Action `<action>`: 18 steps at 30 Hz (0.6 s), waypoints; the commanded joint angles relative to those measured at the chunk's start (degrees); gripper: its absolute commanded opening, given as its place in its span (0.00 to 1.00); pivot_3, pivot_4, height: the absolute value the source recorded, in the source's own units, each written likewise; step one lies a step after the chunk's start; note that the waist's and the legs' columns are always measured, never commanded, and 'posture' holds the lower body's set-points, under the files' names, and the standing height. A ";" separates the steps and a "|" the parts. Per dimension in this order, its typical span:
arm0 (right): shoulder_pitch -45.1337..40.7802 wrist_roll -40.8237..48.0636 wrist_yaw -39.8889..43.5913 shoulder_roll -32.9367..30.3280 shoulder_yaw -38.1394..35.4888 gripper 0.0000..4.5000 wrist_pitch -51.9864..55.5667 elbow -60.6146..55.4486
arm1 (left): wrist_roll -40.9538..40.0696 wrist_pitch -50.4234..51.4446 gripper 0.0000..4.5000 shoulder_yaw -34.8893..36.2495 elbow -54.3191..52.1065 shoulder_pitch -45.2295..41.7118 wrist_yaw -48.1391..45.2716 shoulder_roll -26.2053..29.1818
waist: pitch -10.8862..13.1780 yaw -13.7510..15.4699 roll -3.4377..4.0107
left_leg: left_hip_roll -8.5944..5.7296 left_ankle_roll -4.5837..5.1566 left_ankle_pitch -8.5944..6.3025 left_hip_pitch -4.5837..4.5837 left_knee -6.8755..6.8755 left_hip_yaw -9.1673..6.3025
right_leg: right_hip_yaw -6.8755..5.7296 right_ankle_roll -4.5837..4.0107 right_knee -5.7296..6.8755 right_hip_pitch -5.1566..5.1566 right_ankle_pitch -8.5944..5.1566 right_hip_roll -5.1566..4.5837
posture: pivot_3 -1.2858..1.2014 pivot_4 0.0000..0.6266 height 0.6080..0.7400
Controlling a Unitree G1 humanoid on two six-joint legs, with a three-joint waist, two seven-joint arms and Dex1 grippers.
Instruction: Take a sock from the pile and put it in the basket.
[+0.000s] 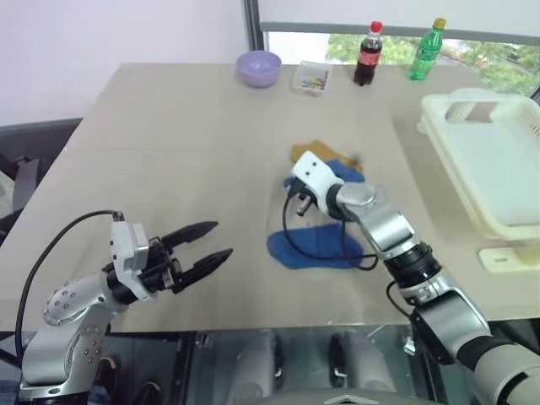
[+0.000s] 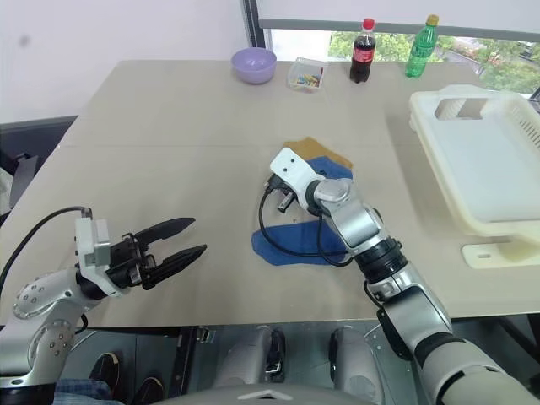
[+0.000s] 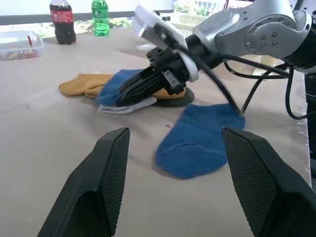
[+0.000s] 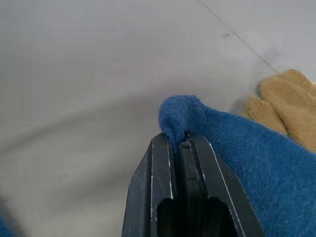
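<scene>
Progress stands at the grasp: the right gripper (image 4: 180, 140) has its two black fingers pressed together on a fold of the sock (image 4: 237, 148), a tuft of royal-blue terry poking up past the fingertips. Lifting it clear, carrying it across and dropping it into the basket (image 1: 498, 169) are all left to do, as far as I can judge.

In the head view the pinched sock lies at the near edge of the pile (image 1: 325, 162), which sits close to the middle of the table (image 1: 169, 152). Mustard-yellow socks (image 3: 84, 84) spread out of the heap toward 11 o'clock, and a strip of grey-white sock (image 3: 126, 106) peeks from under the blue. A second blue sock (image 1: 312, 246) lies flat on its own at about 6 o'clock from the pile, partly under the right arm's black cable.

The basket stands well apart at 3 o'clock, cream-white hard plastic, rectangular, with slotted walls and a cut-out handle; nothing shows inside it. The socks look soft, fuzzy and limp, so the held one will likely hang and trail when raised.

The left gripper (image 1: 202, 247) hovers at 8 o'clock from the pile, its fingers spread and holding nothing.
</scene>
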 commanded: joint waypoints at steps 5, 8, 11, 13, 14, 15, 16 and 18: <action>-6.55 -5.46 -11.93 -5.25 -4.88 0.01 -10.80 18.25 | 0.14 -0.57 0.70 -0.14 -1.75 0.06 -0.11 0.13 | -0.01 0.02 -0.01 | -0.01 -0.02 0.02 0.01 0.00 0.05 | 0.03 -0.01 0.00 0.00 0.01 0.02 | 0.52 0.24 0.95; -9.03 -5.64 -15.14 -6.01 -6.70 0.01 -13.85 24.53 | 0.14 -0.71 0.70 -0.25 -1.88 0.15 -0.04 0.01 | -0.01 -0.14 -0.01 | -0.01 -0.02 0.02 0.00 0.00 0.10 | 0.07 -0.01 0.00 -0.02 0.01 0.02 | 0.52 0.24 0.95; -10.72 -6.27 -17.98 -6.31 -7.98 0.01 -16.71 29.11 | 0.19 -0.78 0.70 -0.45 -1.94 0.21 -0.04 -0.07 | -0.01 -0.34 -0.01 | 0.01 -0.03 0.02 0.00 -0.01 0.16 | 0.15 -0.01 0.01 -0.07 0.01 0.06 | 0.52 0.24 0.95; -11.16 -6.20 -18.01 -6.20 -8.45 0.01 -18.42 30.66 | 0.13 -0.77 0.70 -0.55 -1.99 0.21 -0.01 -0.05 | -0.01 -0.41 -0.01 | 0.02 -0.02 0.02 0.00 -0.01 0.21 | 0.19 -0.01 0.02 -0.09 0.01 0.07 | 0.52 0.24 0.95; -11.18 -5.76 -17.12 -6.10 -8.71 0.01 -19.22 30.68 | 0.13 -0.77 0.70 -0.59 -1.95 0.17 -0.01 -0.04 | -0.01 -0.43 -0.01 | 0.03 -0.02 0.02 0.00 -0.01 0.23 | 0.21 -0.01 0.03 -0.11 0.01 0.07 | 0.52 0.24 0.95; -10.91 -4.52 -15.62 -5.79 -9.43 0.08 -19.82 29.92 | 0.14 -0.77 0.70 -0.62 -1.92 0.19 -0.03 -0.02 | -0.01 -0.44 -0.01 | 0.04 -0.02 0.02 0.00 -0.01 0.25 | 0.23 -0.01 0.03 -0.11 0.01 0.07 | 0.52 0.24 0.95; -10.64 -3.87 -14.64 -5.56 -9.77 0.17 -19.97 29.04 | 0.15 -0.76 0.70 -0.64 -1.86 0.18 -0.02 -0.03 | -0.01 -0.44 -0.01 | 0.04 -0.02 0.02 0.00 -0.01 0.26 | 0.24 -0.01 0.03 -0.12 0.01 0.07 | 0.52 0.24 0.95; -10.20 -3.38 -13.38 -5.21 -10.10 0.33 -19.89 27.86 | 0.18 -0.76 0.70 -0.69 -1.80 0.19 -0.02 -0.06 | 0.00 -0.44 -0.01 | 0.05 -0.02 0.02 0.00 -0.01 0.29 | 0.28 -0.01 0.05 -0.13 0.02 0.08 | 0.52 0.24 0.95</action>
